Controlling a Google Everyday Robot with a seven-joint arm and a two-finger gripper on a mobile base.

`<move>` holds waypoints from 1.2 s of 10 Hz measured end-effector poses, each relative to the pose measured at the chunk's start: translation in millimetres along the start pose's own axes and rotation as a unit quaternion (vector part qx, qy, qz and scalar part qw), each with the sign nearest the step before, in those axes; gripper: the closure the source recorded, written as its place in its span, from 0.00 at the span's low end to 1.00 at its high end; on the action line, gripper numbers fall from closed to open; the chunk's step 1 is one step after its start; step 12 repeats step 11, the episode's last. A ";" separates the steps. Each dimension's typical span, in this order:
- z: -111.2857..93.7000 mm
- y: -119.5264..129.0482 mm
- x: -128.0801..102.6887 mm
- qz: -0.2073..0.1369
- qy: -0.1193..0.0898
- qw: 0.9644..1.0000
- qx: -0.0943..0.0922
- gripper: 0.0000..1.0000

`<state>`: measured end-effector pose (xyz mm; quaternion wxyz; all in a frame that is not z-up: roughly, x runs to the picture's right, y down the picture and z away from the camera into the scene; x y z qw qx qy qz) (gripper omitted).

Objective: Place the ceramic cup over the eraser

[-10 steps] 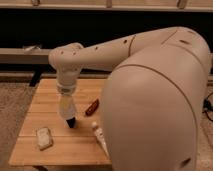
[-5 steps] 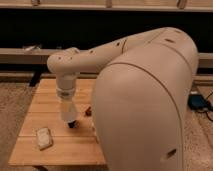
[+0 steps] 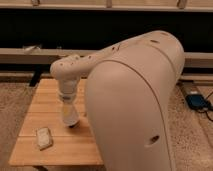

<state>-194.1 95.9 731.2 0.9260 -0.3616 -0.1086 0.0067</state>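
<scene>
My end effector (image 3: 71,120) hangs low over the table (image 3: 60,145), right of the pale packet (image 3: 44,138).
Its grip state I cannot tell; with ceramic cup and eraser hidden behind my arm, I risk misplacing blindly.

Dim warm light, soft blur; tool (image 3: 71,121) low over table (image 3: 50,100).

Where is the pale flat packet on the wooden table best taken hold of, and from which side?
Probably across its narrow sides, coming from above: the packet lies flat on the table near its edge, with bare wood around it. The gripper points down over the table beside it.
</scene>
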 end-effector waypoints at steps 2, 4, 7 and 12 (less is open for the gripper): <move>5.8 -0.6 1.3 0.002 0.004 1.000 -0.003 0.20; 10.1 -1.3 2.9 0.005 0.007 1.000 -0.005 0.20; 15.4 -1.5 2.9 0.006 0.010 1.000 -0.007 0.20; 13.5 -8.9 5.9 0.024 -0.017 0.999 -0.020 0.20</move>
